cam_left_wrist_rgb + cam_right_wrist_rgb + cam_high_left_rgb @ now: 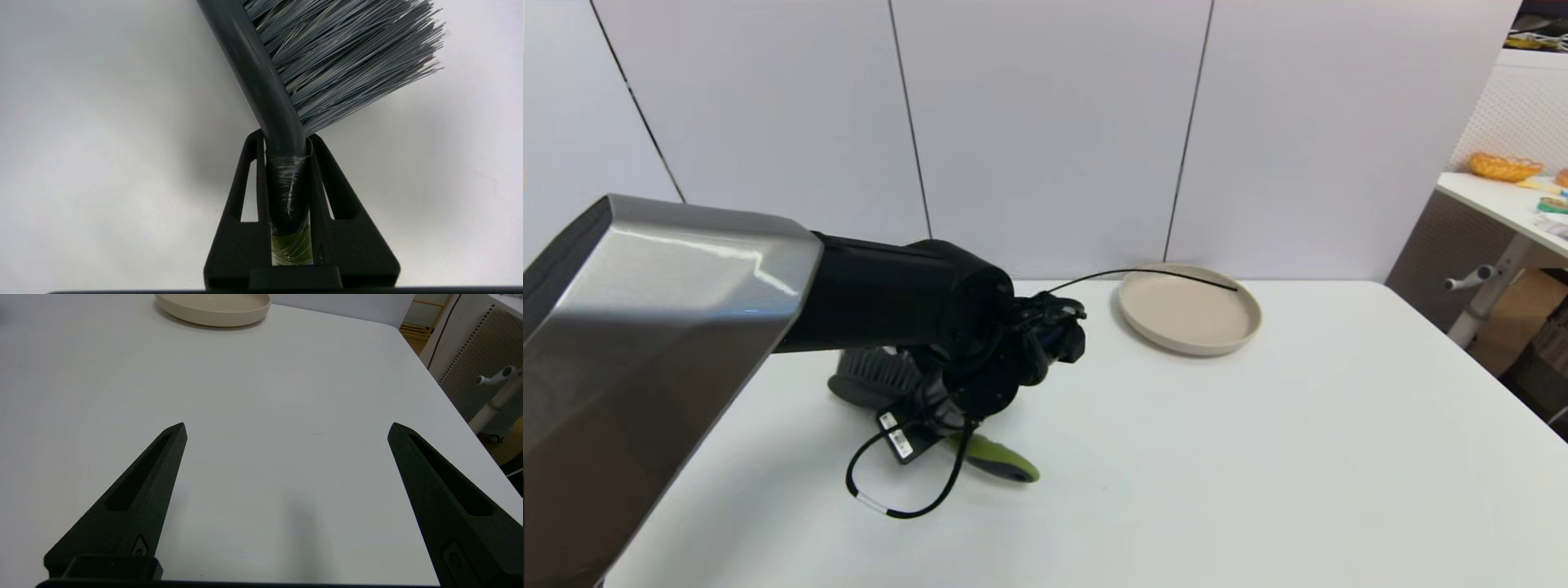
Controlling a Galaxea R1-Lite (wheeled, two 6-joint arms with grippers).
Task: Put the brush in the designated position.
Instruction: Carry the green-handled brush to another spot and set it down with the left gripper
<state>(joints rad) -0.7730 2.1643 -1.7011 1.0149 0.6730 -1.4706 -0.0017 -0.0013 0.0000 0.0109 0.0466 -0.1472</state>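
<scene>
Brush [882, 377] at lower centre-left of the head view, held by the left hand [935, 408] over the white worktop [1258, 457]. The bristle head points toward the upper left, and the green handle end juts out toward the lower right, below the wrist. In the left wrist view the two black fingers [241, 192] are closed tightly on the dark neck of the handle, where a clear film is wrapped around it, with the bristles fanning out beyond the fingertips. Gripping at the neck, close to the heavy head, probably keeps the brush from swinging. Whether the bristles touch the worktop cannot be told; in the head view the arm hides the contact. No mark shows where the brush should go, so the target is judged to be a bare patch of worktop. A beige plate [1188, 309] lies at upper centre-right, well apart from the brush, with a thin black cable arching across it. The right hand [286, 428] is parked over bare worktop, its fingers spread wide and holding nothing.
</scene>
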